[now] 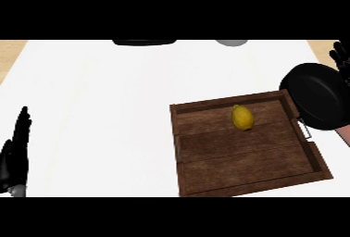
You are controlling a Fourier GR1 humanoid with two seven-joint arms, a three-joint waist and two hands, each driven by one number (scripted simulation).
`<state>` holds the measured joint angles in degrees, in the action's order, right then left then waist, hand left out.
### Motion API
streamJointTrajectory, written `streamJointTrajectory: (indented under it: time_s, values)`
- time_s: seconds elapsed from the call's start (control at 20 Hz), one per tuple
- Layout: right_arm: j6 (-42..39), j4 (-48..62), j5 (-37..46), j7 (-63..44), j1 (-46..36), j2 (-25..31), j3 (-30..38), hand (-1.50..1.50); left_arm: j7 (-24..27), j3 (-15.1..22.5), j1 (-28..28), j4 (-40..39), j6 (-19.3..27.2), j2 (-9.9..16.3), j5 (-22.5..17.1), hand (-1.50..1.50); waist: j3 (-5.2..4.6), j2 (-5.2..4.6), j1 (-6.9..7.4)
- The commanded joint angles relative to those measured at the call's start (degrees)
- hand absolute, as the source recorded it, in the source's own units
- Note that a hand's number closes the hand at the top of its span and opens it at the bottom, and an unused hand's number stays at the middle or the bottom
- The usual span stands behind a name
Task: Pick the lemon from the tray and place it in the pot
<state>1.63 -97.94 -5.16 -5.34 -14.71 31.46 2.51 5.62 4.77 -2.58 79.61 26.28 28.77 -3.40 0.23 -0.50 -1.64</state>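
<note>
While the lemon [242, 117] lies in the tray [205, 152], the pot [319, 95] sits beside.

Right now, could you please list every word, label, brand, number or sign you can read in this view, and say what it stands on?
None: no readable text, number or sign shows anywhere.
Wooden tray: plain planks, no marking.
Lemon: plain yellow skin, no sticker.
Black pot: plain dark surface, no brand.
White counter: no print.
Dark and grey things at the far edge: cut off, nothing readable.
</note>
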Motion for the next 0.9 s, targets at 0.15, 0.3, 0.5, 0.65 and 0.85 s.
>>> streamJointTrajectory:
  time_s: [0.15,0.3,0.5,0.65,0.85]
  values:
    - [-0.9,0.9,-7.7,22.1,5.7,-4.7,10.9,1.50,3.0,3.8,1.9,7.2,-3.0,-8.5,-4.7,0.00,0.16,0.97,-0.42]
    - [4.7,8.3,6.5,16.3,11.8,4.0,13.5,1.50,3.4,5.1,3.7,8.9,-4.9,-12.0,-7.9,0.00,-0.46,-0.33,-3.09]
    - [11.2,12.6,-0.4,33.6,15.4,-14.2,15.3,-1.50,1.3,8.6,3.9,11.9,-6.1,-14.7,-8.4,0.00,-0.04,0.47,1.00]
    - [7.8,9.1,-2.6,43.8,18.1,-17.9,14.3,-1.50,4.6,7.2,4.0,8.1,-7.8,-15.0,-8.7,0.00,-0.18,0.52,1.05]
    - [5.6,-1.4,-0.6,43.6,26.5,-18.6,12.1,-1.50,5.6,6.3,2.6,9.8,-9.7,-14.8,-8.1,0.00,-0.24,0.62,1.23]
